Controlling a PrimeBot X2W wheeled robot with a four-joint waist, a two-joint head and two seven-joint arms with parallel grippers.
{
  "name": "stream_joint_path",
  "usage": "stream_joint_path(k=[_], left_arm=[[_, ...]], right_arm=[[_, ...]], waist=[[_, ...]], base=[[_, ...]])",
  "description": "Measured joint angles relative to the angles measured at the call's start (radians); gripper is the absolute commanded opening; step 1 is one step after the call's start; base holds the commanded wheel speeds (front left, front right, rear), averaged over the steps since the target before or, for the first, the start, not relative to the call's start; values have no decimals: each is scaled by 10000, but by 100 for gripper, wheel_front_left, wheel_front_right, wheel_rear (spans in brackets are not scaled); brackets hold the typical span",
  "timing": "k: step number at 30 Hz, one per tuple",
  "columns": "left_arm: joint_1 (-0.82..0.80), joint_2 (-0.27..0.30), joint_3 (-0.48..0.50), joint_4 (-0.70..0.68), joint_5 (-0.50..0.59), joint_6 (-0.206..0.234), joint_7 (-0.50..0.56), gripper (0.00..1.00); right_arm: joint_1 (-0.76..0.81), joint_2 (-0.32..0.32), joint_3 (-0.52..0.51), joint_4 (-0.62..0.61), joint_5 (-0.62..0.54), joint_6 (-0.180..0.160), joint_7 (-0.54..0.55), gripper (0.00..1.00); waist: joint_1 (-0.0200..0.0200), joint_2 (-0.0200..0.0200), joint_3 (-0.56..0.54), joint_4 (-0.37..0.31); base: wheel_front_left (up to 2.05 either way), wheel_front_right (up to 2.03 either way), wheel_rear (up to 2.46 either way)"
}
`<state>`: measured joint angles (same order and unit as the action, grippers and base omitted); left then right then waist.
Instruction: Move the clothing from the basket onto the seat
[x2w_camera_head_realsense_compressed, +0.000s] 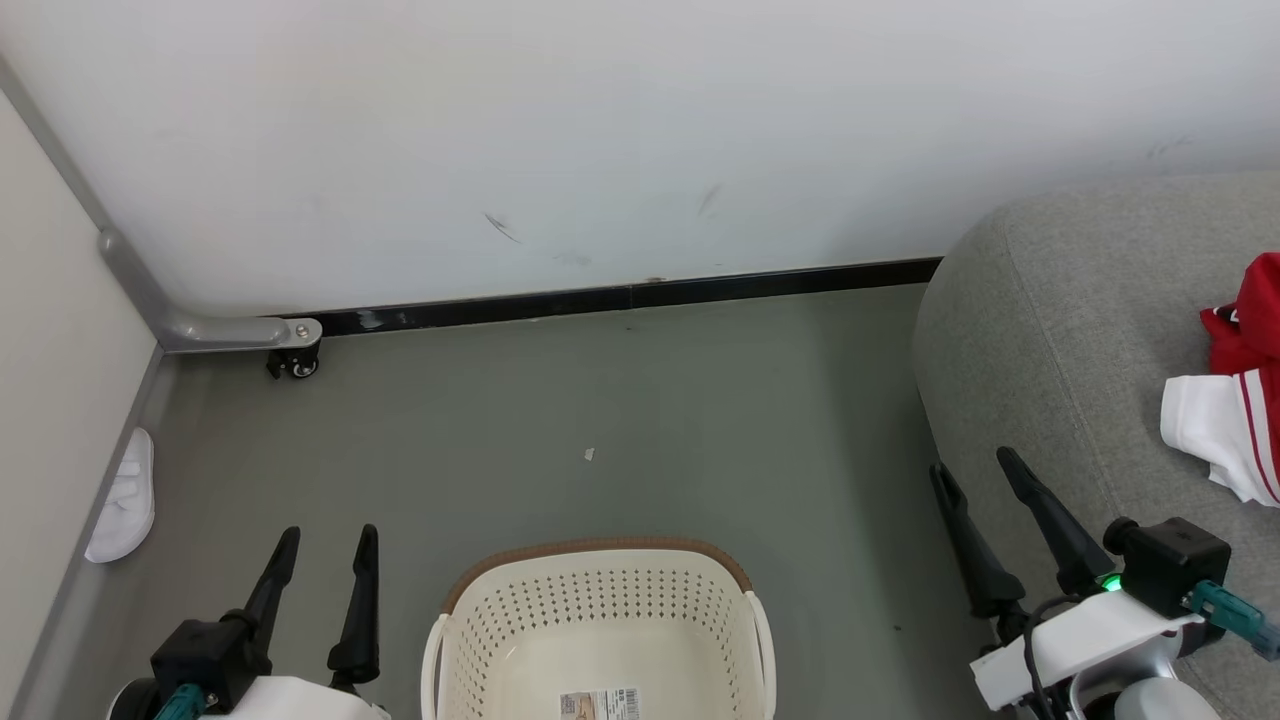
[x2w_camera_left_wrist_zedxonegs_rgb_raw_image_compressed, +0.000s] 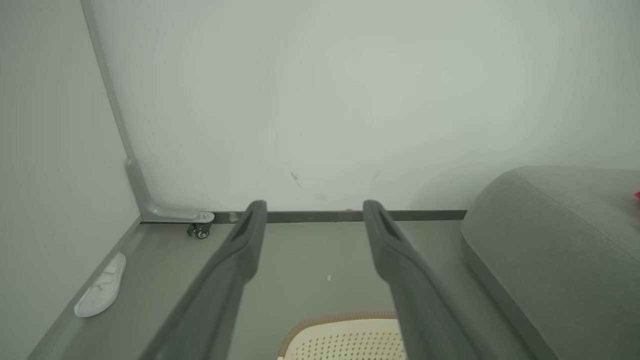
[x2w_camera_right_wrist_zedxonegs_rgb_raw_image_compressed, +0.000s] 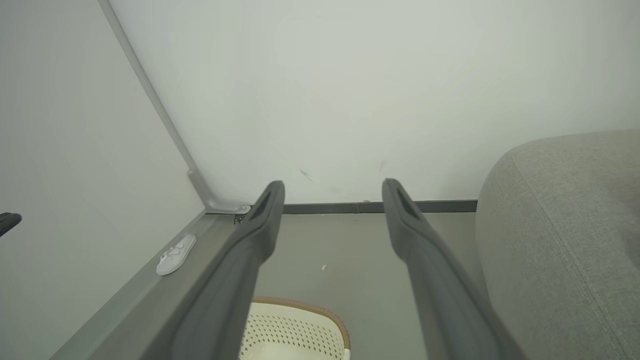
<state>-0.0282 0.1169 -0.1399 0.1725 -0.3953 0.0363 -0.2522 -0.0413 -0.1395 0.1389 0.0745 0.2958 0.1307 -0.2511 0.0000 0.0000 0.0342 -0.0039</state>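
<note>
The cream perforated basket (x2w_camera_head_realsense_compressed: 600, 620) stands on the floor at the bottom centre, its inside bare but for a paper label (x2w_camera_head_realsense_compressed: 600, 703). Red and white clothing (x2w_camera_head_realsense_compressed: 1235, 400) lies on the grey seat (x2w_camera_head_realsense_compressed: 1060, 330) at the right edge. My left gripper (x2w_camera_head_realsense_compressed: 328, 535) is open beside the basket's left side, holding nothing. My right gripper (x2w_camera_head_realsense_compressed: 975, 465) is open at the seat's left edge, holding nothing. Both wrist views look along open fingers (x2w_camera_left_wrist_zedxonegs_rgb_raw_image_compressed: 245, 240) (x2w_camera_right_wrist_zedxonegs_rgb_raw_image_compressed: 265, 215) at the basket rim (x2w_camera_left_wrist_zedxonegs_rgb_raw_image_compressed: 340, 320) (x2w_camera_right_wrist_zedxonegs_rgb_raw_image_compressed: 310, 307) and the seat (x2w_camera_left_wrist_zedxonegs_rgb_raw_image_compressed: 550, 240) (x2w_camera_right_wrist_zedxonegs_rgb_raw_image_compressed: 565, 225).
A white slipper (x2w_camera_head_realsense_compressed: 125, 497) lies by the left wall. A grey bracket with a small caster (x2w_camera_head_realsense_compressed: 295, 358) sits in the far left corner. A tiny white scrap (x2w_camera_head_realsense_compressed: 589, 454) lies on the grey floor (x2w_camera_head_realsense_compressed: 600, 400). The white wall closes the back.
</note>
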Motion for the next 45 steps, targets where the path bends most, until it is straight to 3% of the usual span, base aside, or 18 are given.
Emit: stream_joint_path(k=[11, 12, 22, 35, 45], left_arm=[[0, -182, 169, 155, -6, -234, 0, 100], [1, -198, 174, 192, -29, -278, 2, 0], [206, -497, 194, 817, -512, -309, 199, 0], [191, -512, 477, 911, -2219, -481, 685, 0], [175, -533, 698, 922, -3363, -579, 1126, 0]], right_arm=[[0, 63, -10, -12, 0, 0, 0, 100], [2, 77, 2, 10, 2, 0, 2, 0], [410, 301, 140, 518, 445, 0, 17, 0], [423, 401, -33, 382, 2468, 0, 245, 0], [422, 410, -286, 483, 3877, 0, 579, 0]], waist=[[0, 0, 20, 0], [0, 0, 19, 2], [0, 0, 20, 2], [7, 0, -45, 9], [84, 0, -131, 19]], base=[[0, 0, 0], [0, 0, 0], [0, 0, 0], [0, 0, 0], [0, 0, 0]])
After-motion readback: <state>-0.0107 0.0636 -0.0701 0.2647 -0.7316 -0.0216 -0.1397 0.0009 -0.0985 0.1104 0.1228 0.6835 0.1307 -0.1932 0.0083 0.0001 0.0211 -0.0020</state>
